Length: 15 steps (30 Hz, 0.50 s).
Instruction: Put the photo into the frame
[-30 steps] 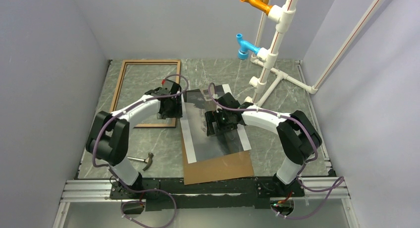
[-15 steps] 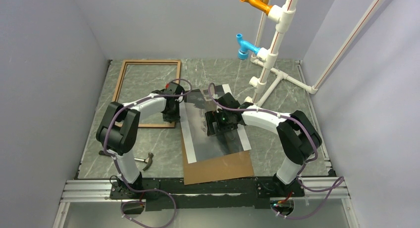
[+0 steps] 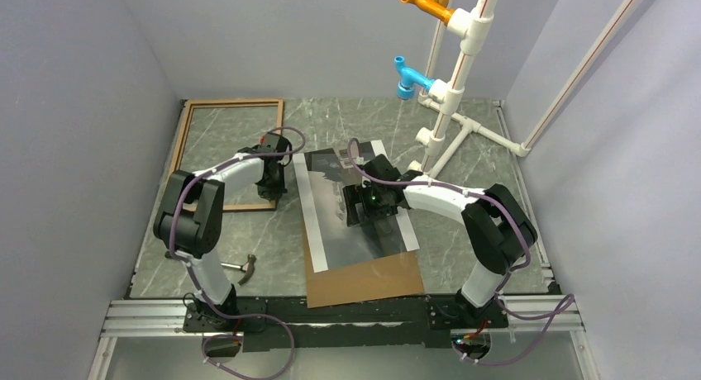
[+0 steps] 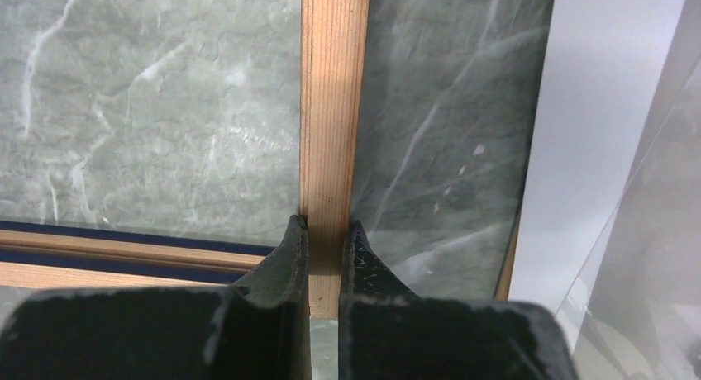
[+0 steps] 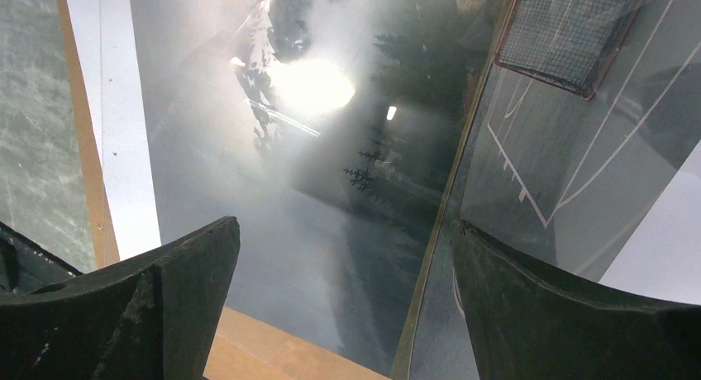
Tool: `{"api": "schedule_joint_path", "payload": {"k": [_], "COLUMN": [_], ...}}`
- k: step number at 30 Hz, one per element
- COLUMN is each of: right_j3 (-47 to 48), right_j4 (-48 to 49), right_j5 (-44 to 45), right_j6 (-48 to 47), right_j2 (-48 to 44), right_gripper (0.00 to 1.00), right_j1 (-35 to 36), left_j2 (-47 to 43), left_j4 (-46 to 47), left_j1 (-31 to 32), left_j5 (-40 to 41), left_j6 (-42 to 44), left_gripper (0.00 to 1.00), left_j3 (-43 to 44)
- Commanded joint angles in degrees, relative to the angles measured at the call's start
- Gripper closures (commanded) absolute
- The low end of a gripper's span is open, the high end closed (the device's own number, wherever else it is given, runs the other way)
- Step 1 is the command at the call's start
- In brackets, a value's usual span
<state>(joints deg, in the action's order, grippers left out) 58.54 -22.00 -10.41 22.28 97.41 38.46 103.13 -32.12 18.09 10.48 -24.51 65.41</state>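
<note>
The frame point(image 3: 232, 103), thin brown wood, lies flat at the back left of the table. My left gripper point(image 3: 271, 184) is shut on its right rail near the near corner. In the left wrist view the two fingers of the left gripper point(image 4: 325, 225) pinch the wooden frame rail point(image 4: 334, 107). The photo point(image 3: 331, 206), a glossy grey landscape with white bands, lies in the middle on a brown backing board point(image 3: 368, 282). My right gripper point(image 3: 362, 206) hovers open just over the photo. In the right wrist view the photo point(image 5: 331, 165) shows between the wide fingers of the right gripper point(image 5: 347, 239).
A hammer point(image 3: 240, 267) lies near the left arm's base. A white pipe stand point(image 3: 450, 99) with orange and blue fittings rises at the back right. A clear sheet's edge point(image 5: 442, 215) crosses the photo in the right wrist view. The photo's white band point(image 4: 595, 132) is just right of the frame.
The left gripper closed on the frame's right rail, and the frame slid to the left with it, away from the photo. The right arm stayed still.
</note>
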Motion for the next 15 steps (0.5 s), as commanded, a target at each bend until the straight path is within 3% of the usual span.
{"api": "schedule_joint_path", "payload": {"k": [1,9,15], "right_j3": [1.4,1.7,1.1], "right_j4": [0.0,-0.6,-1.2], "right_j5": [1.2,1.5,1.8], "right_j6": [-0.2,0.0,0.0], "right_j2": [0.5,0.6,-0.8], "right_gripper": [0.00,0.00,0.00], "right_j1": [0.1,0.2,0.1], "left_j2": [-5.4,-11.1,-10.2], "left_j4": [-0.6,-2.1,-1.2], "left_j1": [-0.2,3.3,9.3], "left_j5": [-3.6,-3.4,-2.7], "left_j6": [-1.5,-5.7,-11.0], "left_gripper": [1.00,1.00,1.00], "left_j3": [-2.5,-6.0,-8.2]}}
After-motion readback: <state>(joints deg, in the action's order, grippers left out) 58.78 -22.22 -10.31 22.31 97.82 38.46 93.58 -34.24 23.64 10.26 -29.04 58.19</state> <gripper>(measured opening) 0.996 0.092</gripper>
